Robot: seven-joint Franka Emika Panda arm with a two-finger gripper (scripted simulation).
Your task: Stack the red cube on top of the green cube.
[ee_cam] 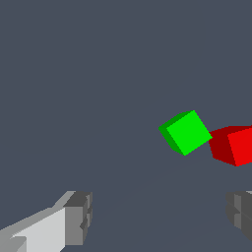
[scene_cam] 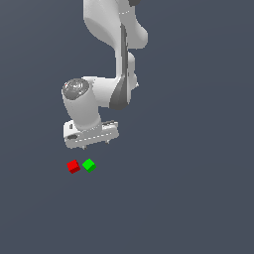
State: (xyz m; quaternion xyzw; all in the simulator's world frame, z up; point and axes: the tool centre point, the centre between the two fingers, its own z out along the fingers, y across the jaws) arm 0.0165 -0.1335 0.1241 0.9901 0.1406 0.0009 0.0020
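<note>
The red cube point(scene_cam: 73, 166) lies on the dark surface point(scene_cam: 188, 188) just beside the green cube point(scene_cam: 89, 164), on that cube's exterior-view left, a slim gap between them. The end effector point(scene_cam: 97, 143) hangs above the green cube, fingers point(ee_cam: 78, 216) spread wide, gripping nothing.

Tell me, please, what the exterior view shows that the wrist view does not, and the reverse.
Only the exterior view shows the white arm and the whole claw hanging above the floor, with the red cube on the exterior view's left of the green cube.

Only the wrist view shows the fingertips up close, spread wide with nothing between them.

Both show the two cubes lying close together on the dark floor, neither one gripped nor stacked.
</note>
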